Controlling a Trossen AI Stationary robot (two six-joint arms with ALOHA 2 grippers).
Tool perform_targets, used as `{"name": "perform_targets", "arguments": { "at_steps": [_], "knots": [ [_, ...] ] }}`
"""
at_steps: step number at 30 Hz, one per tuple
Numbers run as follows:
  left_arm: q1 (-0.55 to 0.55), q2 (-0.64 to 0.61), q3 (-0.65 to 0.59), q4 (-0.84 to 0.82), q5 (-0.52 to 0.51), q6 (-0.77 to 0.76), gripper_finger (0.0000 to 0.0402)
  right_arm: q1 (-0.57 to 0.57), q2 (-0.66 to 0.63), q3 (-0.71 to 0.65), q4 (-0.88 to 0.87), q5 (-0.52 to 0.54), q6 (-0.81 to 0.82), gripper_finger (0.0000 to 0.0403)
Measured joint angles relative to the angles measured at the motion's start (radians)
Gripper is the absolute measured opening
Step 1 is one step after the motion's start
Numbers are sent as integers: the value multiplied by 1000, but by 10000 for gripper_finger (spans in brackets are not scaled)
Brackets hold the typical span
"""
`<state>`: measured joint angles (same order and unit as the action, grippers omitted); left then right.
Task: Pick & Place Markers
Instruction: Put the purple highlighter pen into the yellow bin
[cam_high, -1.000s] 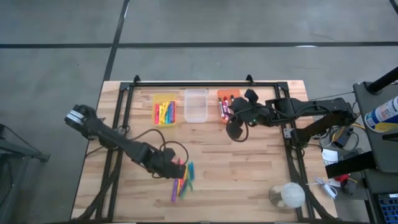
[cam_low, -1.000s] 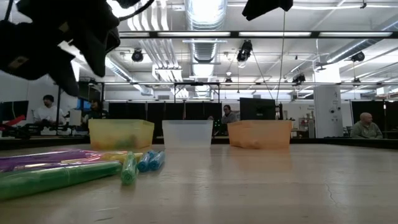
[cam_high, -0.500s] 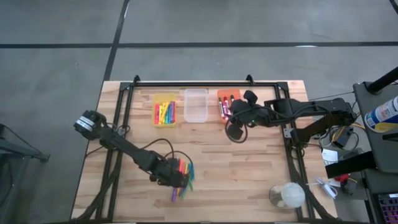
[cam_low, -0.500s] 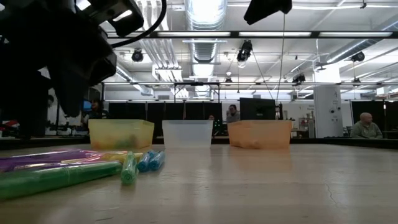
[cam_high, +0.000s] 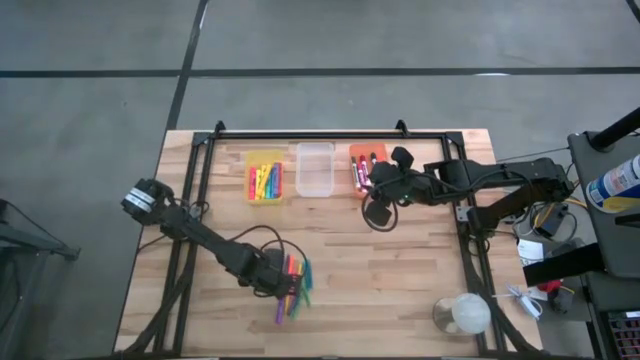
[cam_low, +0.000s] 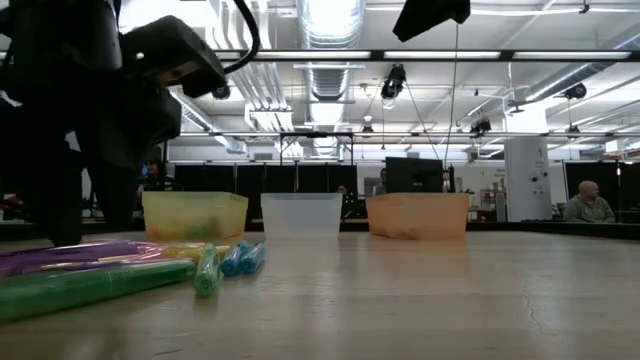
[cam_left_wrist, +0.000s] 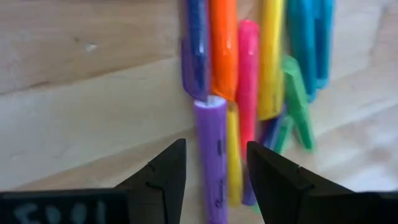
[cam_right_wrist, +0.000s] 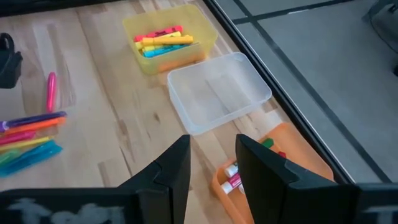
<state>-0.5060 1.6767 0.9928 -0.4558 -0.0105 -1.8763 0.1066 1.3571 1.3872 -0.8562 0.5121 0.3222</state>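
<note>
A loose pile of markers (cam_high: 296, 286) lies on the wooden table near its front edge: purple (cam_left_wrist: 211, 155), orange (cam_left_wrist: 224, 50), pink (cam_left_wrist: 249, 81), yellow, green and blue. My left gripper (cam_high: 280, 280) stands open low over the pile's left side. Its fingers (cam_left_wrist: 168, 174) point steeply down on either side of the purple marker. In the low view it is the dark mass at the left (cam_low: 90, 232). My right gripper (cam_high: 378, 200) hangs open and high by the orange bin (cam_high: 362, 168), with nothing between its fingers (cam_right_wrist: 177, 168).
Three bins stand in a row at the far edge. The yellow bin (cam_high: 265, 177) holds markers, the clear bin (cam_high: 314, 170) shows none, and the orange bin (cam_right_wrist: 280, 162) holds markers. A round clear jar (cam_high: 462, 315) sits at the near right corner. People sit in the room beyond.
My left gripper has sunk from well above the table down onto the marker pile, shifting a little toward the near edge, its fingers still open. The markers lie as before.
</note>
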Motion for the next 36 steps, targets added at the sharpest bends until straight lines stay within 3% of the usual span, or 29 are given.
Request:
{"name": "perform_targets", "arguments": {
  "at_steps": [13,22,36],
  "knots": [
    [1,64,4,-24,53,49,152,0,0,0,3,0,-8,121],
    [11,65,4,-46,74,122,72,0,0,0,37,1,-8,121],
    [61,-48,-3,-170,-14,175,62,0,0,-1,96,3,-8,121]
  ]
}}
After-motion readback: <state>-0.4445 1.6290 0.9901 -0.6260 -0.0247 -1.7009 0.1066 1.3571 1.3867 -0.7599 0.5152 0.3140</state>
